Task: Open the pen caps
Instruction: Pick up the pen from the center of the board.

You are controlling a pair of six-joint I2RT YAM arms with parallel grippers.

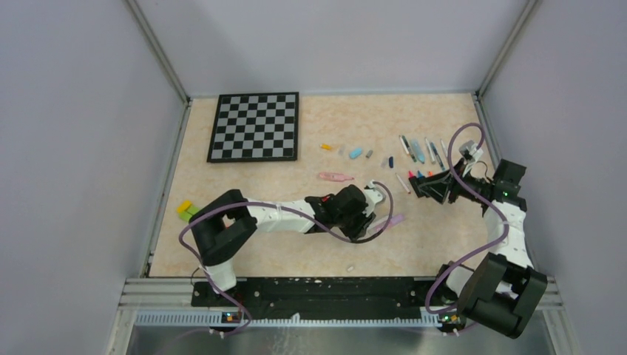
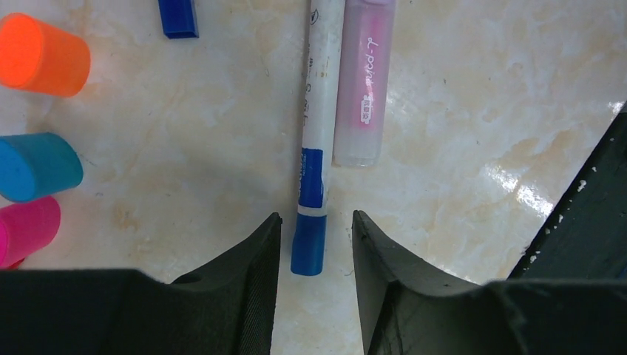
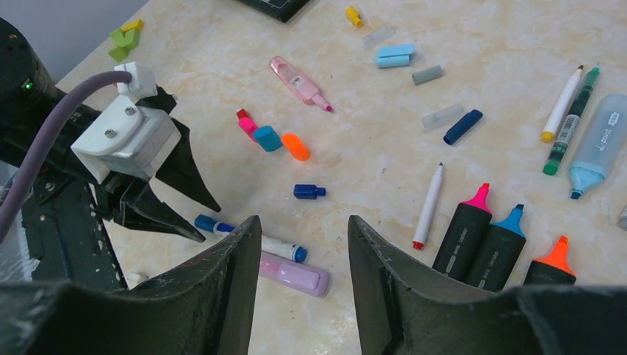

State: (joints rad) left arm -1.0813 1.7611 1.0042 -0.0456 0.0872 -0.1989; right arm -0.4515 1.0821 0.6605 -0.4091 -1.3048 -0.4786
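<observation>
**Item 1. Left gripper** [image 2: 316, 216]. Fingers are spread, nothing pinched. A narrow gap is seen on each side between the finger pads [image 2: 259, 274] and item 2.

**Item 2. Blue-ended pen** [image 2: 319, 111]. It is laid flat on the table [image 2: 480, 111]. Its long axis runs straight away from the left gripper, in line with the reach. The blue end [image 2: 308, 248], judged to be the cap, is set between the two fingertips. The white barrel points away from the wrist.

**Item 3. Lilac pen** [image 2: 362, 81]. It is laid just beside item 2, parallel to it and farther from the fingers. Whether the two barrels touch cannot be told.

**Item 4. Loose caps, left of item 2.** An orange cap [image 2: 41, 55], a light blue cap [image 2: 37, 166], a pink cap [image 2: 26, 229] and a dark blue cap [image 2: 177, 18] are noted, all off their pens.

**Item 5. Right gripper** [image 3: 303, 220]. Fingers are spread and empty. It is held back from items 2 and 3, which are seen beyond its tips. The black markers [image 3: 466, 229] to its right are already uncapped.

**Note on the coming move.** The left arm is judged nearer. A squeeze across the pen's short axis would be needed on the blue end. The barrel would then have to be gripped by the right gripper, so that cap and barrel can be pulled apart along the long axis.
</observation>
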